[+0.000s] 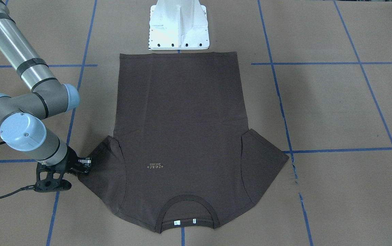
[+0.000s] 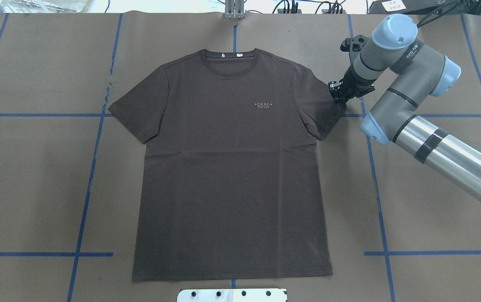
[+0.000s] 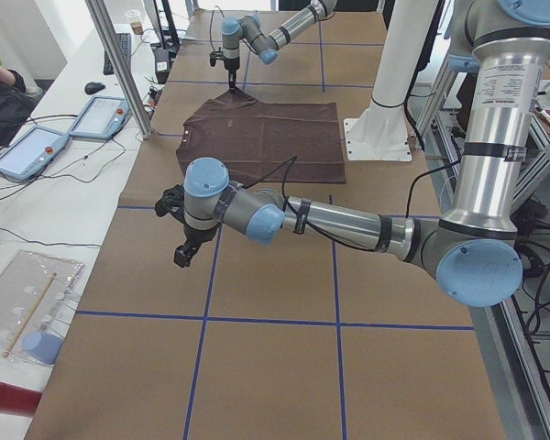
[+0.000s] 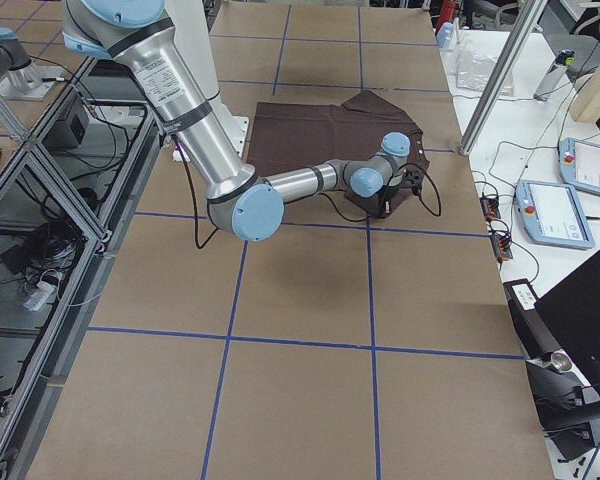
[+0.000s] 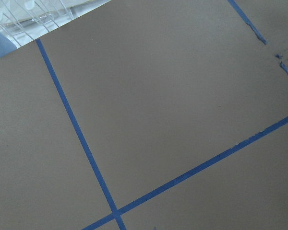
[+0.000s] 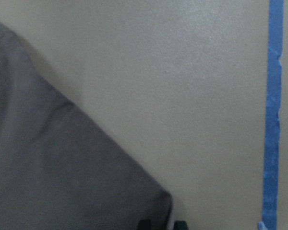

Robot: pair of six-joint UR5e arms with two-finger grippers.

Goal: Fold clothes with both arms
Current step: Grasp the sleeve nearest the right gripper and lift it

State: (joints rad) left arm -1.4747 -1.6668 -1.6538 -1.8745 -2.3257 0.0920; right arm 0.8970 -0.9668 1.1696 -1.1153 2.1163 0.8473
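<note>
A dark brown T-shirt (image 2: 228,176) lies flat and face up in the middle of the tabletop (image 2: 35,188), which is covered in brown paper crossed by blue tape lines (image 5: 77,129). Its hem lies just beside the white pedestal base (image 1: 179,27) at the robot's edge. Its ribbed collar (image 2: 231,63) points to the far edge. White neck tags (image 1: 175,222) show inside the collar, and a small pale logo (image 2: 264,104) sits on the chest, too small to read.

The right arm (image 2: 433,138) reaches across from the tabletop's right end, its wrist partly covering its own pincer. The right pincer (image 2: 338,93) points down at the outer corner of the shirt's right-hand sleeve (image 2: 316,100). In the blurred right wrist view only its two fingertips (image 6: 145,224) show, cut off at the bottom edge. They stand slightly apart at the sleeve corner.

The left arm (image 3: 348,220) appears only in the side views. Its left pincer (image 3: 183,255) hangs over bare paper towards the tabletop's left end, well apart from the shirt. Whether it is open or closed cannot be told. The left wrist view shows mostly paper and tape.
</note>
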